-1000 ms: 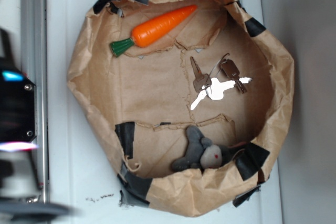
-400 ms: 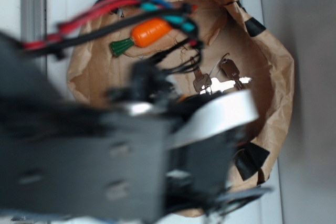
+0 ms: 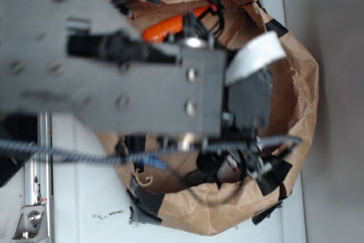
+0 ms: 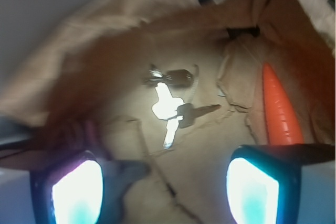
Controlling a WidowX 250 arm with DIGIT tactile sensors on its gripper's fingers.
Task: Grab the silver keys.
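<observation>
My gripper point(image 4: 165, 182) hangs wide open with nothing between its two fingers point(image 4: 73, 190), whose glowing pads fill the lower corners of the wrist view. The silver keys point(image 4: 170, 100) lie ahead of me on the brown paper floor of the paper basin point(image 4: 68, 66), well apart from my fingertips and roughly centred between them. One key shines bright white, with a second pale blade pointing down toward me; a dull brownish key sticks out to the right of it, and another dark one lies above, toward the far wall. A thin wire ring loops at the upper right of the bunch.

The toy carrot point(image 4: 278, 114) lies to the right of the keys, apart from them, pointing away from me along the paper wall.

In the exterior view my arm point(image 3: 114, 78) covers most of the paper basin, and the keys are hidden beneath it. A bit of the orange carrot shows past the arm's upper edge, and black tape patches point(image 3: 145, 200) mark the basin's rim. The basin sits on a white bench point(image 3: 85, 197).
</observation>
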